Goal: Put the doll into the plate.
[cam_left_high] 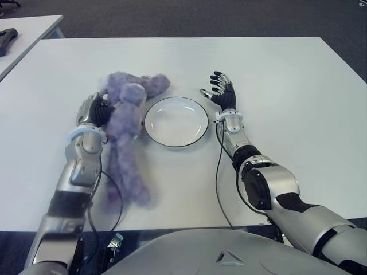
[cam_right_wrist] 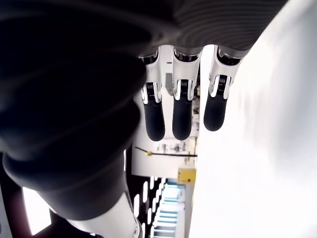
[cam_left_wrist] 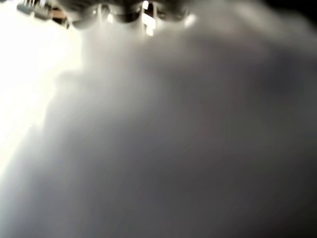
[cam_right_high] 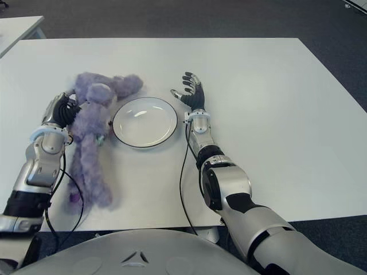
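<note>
A purple doll [cam_left_high: 125, 134] lies on the table [cam_left_high: 275, 74] just left of the empty plate [cam_left_high: 176, 121]. The left hand [cam_left_high: 96, 110] touches its side (grip not visible). The right hand [cam_left_high: 221, 90], fingers spread, waits beside the plate. Lifting remains.

Office: white tables [cam_left_high: 275, 74], carpet [cam_left_high: 189, 17]
</note>
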{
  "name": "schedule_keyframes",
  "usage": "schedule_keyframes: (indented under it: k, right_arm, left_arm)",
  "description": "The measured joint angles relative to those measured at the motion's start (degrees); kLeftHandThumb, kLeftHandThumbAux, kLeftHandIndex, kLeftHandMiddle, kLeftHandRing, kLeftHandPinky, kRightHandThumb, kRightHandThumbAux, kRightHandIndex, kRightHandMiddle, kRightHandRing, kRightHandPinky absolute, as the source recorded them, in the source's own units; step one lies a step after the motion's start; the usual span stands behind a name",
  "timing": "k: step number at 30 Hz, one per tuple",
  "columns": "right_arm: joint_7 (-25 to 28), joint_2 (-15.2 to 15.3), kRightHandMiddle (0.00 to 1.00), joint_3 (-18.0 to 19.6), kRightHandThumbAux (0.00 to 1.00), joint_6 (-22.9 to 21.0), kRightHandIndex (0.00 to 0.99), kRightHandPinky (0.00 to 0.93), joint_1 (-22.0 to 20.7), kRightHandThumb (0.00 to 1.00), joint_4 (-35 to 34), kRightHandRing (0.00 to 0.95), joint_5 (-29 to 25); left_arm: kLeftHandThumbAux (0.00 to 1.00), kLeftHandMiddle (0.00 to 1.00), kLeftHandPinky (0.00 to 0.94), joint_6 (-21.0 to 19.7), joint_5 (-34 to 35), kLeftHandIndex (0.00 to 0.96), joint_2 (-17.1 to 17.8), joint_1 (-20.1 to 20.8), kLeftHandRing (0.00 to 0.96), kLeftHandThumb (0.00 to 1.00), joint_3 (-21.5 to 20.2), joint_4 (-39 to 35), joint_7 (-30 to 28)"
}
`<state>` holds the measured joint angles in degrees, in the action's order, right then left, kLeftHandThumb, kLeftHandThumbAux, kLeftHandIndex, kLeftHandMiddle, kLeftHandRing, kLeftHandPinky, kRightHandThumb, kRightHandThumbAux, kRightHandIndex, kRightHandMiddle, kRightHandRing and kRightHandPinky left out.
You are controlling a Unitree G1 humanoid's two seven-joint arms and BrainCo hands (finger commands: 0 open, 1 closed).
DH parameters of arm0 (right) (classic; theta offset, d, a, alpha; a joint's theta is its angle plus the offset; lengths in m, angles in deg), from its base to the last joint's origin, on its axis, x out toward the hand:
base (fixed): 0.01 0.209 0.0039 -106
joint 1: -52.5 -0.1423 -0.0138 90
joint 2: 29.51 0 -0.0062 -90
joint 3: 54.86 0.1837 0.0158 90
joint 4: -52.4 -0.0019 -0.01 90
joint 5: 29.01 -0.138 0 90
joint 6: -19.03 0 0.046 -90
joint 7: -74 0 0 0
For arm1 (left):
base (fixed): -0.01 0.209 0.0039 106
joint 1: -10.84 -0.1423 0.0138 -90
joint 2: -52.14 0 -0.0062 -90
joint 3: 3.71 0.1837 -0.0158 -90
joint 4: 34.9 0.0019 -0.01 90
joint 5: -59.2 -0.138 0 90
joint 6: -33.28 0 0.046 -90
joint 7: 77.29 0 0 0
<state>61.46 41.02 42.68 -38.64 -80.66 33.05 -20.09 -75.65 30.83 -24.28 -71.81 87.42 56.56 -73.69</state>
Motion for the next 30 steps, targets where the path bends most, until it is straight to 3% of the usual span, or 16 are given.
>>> schedule_keyframes:
  k: [1,4,15,19,30]
  right_arm:
    - [0.0,0.0,0.234,0.0,0.95,0.0,0.164,0.227,0.0,0.196,0.0,0.217,0.0]
    - [-0.1,-0.2,0.232,-0.1,0.949,0.0,0.164,0.225,0.0,0.188,0.0,0.216,0.0]
    - [-1.2,-0.4,0.233,-1.3,0.954,-0.3,0.166,0.224,0.1,0.17,0.2,0.215,0.3]
    - [-1.4,-0.3,0.23,-1.6,0.952,-0.4,0.163,0.219,0.1,0.164,0.2,0.211,0.3]
    - [-1.9,-0.3,0.231,-2.0,0.958,-0.5,0.163,0.221,0.0,0.155,0.2,0.211,0.3]
  left_arm:
    - [0.656,0.486,0.654,1.1,0.0,0.436,0.0,0.8,0.604,0.844,0.0,1.9,1.2]
    - [0.659,0.503,0.761,4.1,0.1,0.419,0.0,2.7,0.694,0.849,0.0,6.9,4.6]
    - [0.664,0.539,0.863,10.4,3.4,0.405,-1.2,7.8,0.834,0.852,-2.6,21.6,10.7]
    - [0.665,0.544,0.878,10.5,4.3,0.406,-1.2,8.8,0.861,0.851,-3.3,23.9,11.2]
    - [0.667,0.546,0.856,5.4,4.8,0.4,-2.0,9.6,0.857,0.85,-4.4,26.9,12.1]
